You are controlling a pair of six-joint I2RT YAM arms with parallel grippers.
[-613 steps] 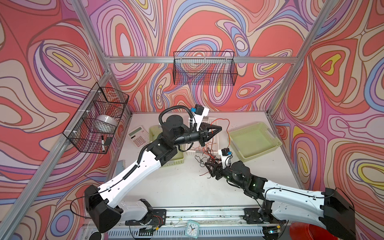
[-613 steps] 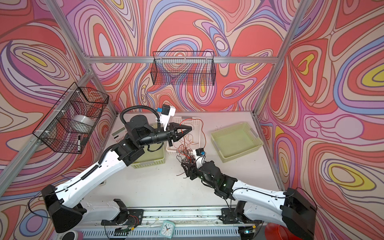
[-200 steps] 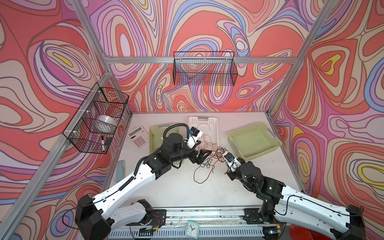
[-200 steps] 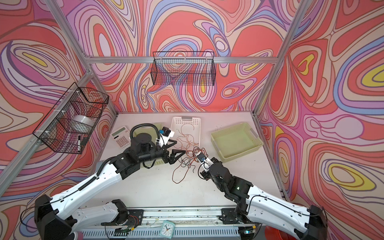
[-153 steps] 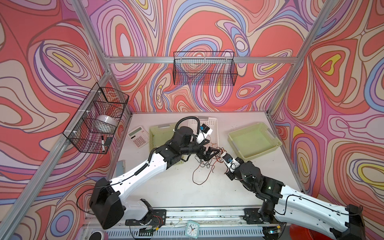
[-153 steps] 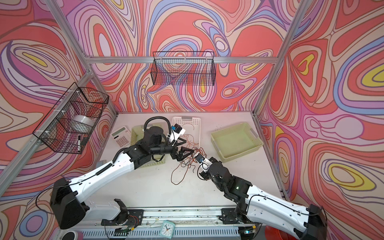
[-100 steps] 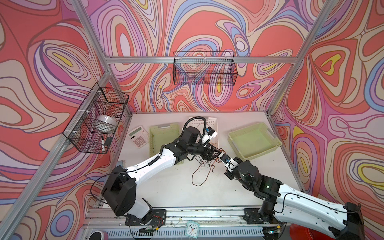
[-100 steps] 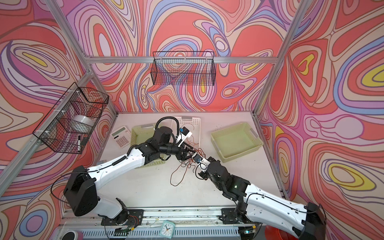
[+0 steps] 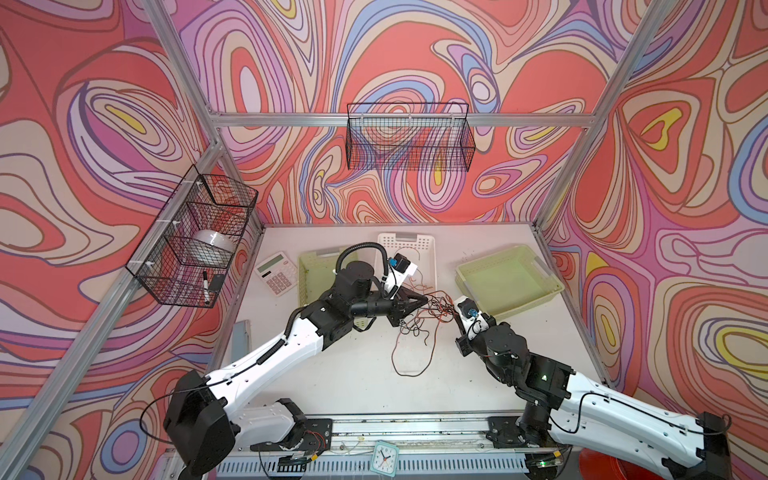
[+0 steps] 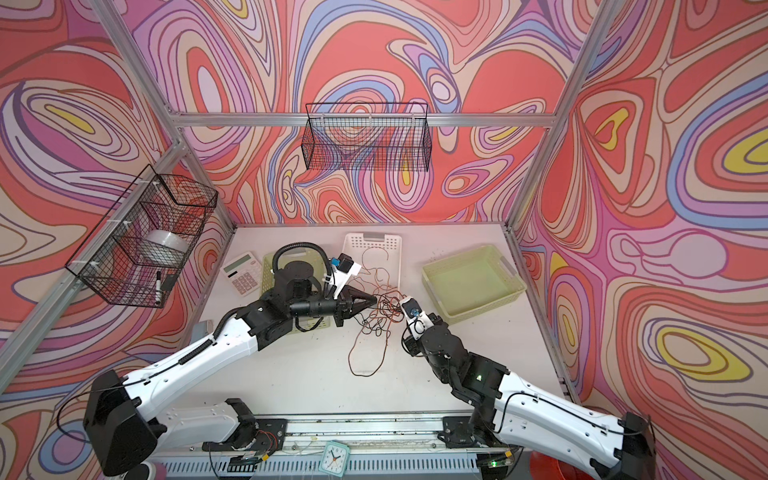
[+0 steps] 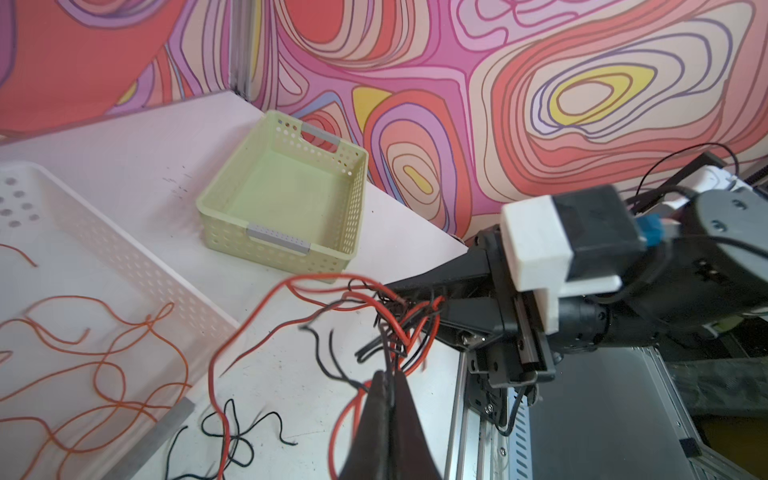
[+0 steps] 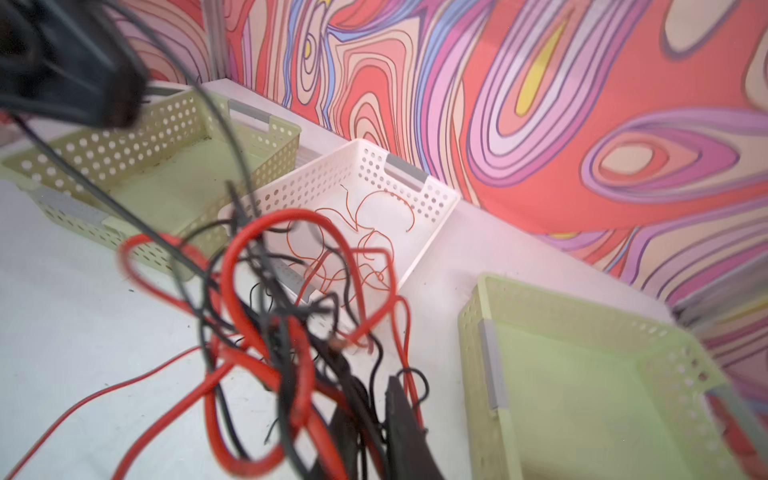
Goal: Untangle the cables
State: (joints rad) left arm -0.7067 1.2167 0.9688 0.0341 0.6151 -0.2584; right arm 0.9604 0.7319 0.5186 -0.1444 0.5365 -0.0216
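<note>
The white tabletop (image 9: 353, 382): in both top views the cables (image 9: 440, 305) bunch between the arms. Left wrist view: left gripper (image 11: 386, 376) pinched on cables. Right wrist view: right gripper (image 12: 368, 399) slightly parted around them; pulling could drag everything along, tightening the snarl.

Right wrist view — cables (image 12: 286, 214) smear to a blur up close, and that dark blob (image 12: 62, 62) in the corner is unreadable. The green bin (image 12: 582, 395) and right gripper (image 12: 370, 432) — both clipped by the edge.
</note>
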